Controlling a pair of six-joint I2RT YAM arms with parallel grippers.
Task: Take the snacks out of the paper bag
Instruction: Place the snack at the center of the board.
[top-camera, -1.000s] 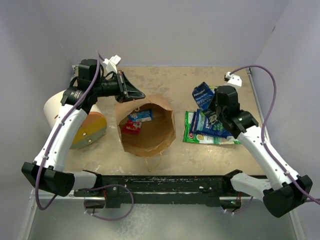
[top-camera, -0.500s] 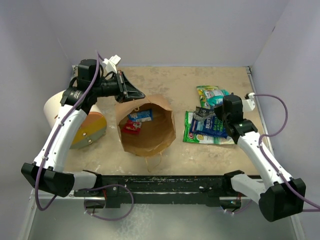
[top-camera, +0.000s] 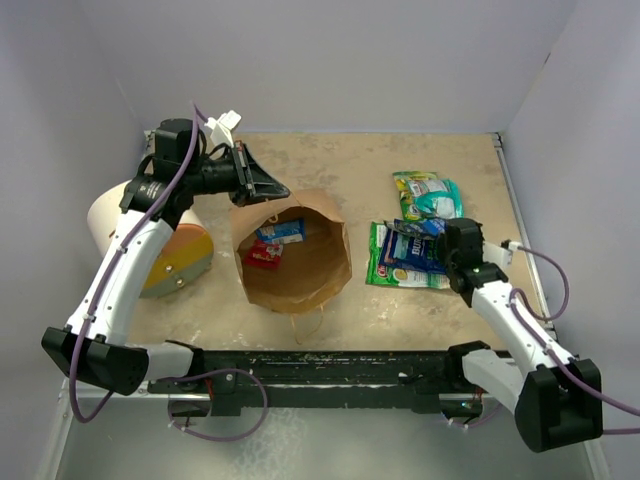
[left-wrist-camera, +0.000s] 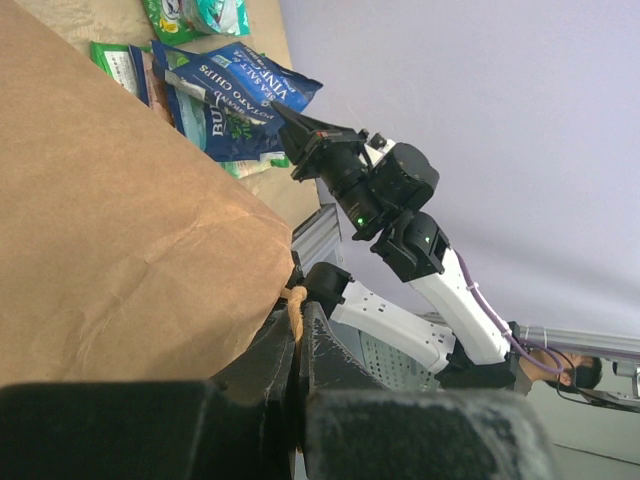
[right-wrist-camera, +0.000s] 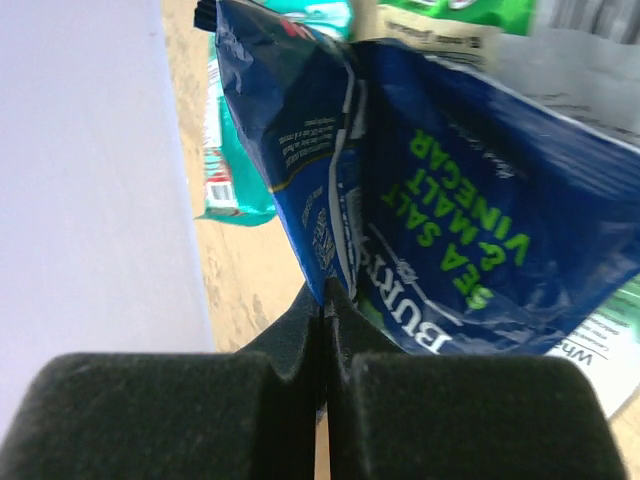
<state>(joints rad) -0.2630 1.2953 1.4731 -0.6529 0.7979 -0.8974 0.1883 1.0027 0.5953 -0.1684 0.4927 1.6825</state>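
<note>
At the far left the white cylinder (top-camera: 118, 212) lies on its side where it lay a second ago, and we leave it out of the job. The left tool (top-camera: 268, 189) has not shifted either. In its wrist view its fingers are pressed together on the rim of the paper bag (top-camera: 298, 272), right at a twisted handle, keeping the mouth propped open toward the camera above. Inside the bag we see the same two snacks as before, a blue packet (top-camera: 281, 231) and a red packet (top-camera: 262, 254), neither of them disturbed.

The change is all on the right. A second ago the right tool (top-camera: 430, 240) carried the dark blue packet (top-camera: 412, 243) farther back over the worktop (top-camera: 350, 160). Since then that arm has pulled in toward its base, and the packet now sits over the green-and-white packet (top-camera: 398, 270), with the teal packet (top-camera: 430, 194) uncovered beyond it. The right wrist view shows the fingers fully closed on the dark blue packet's edge, so it is not yet let go. We cannot tell whether it is resting on the pile or is just above it.

We judge this as the placing end of one removal. Several snacks are outside the bag, two remain inside, and the right tool must release before going back for them.
</note>
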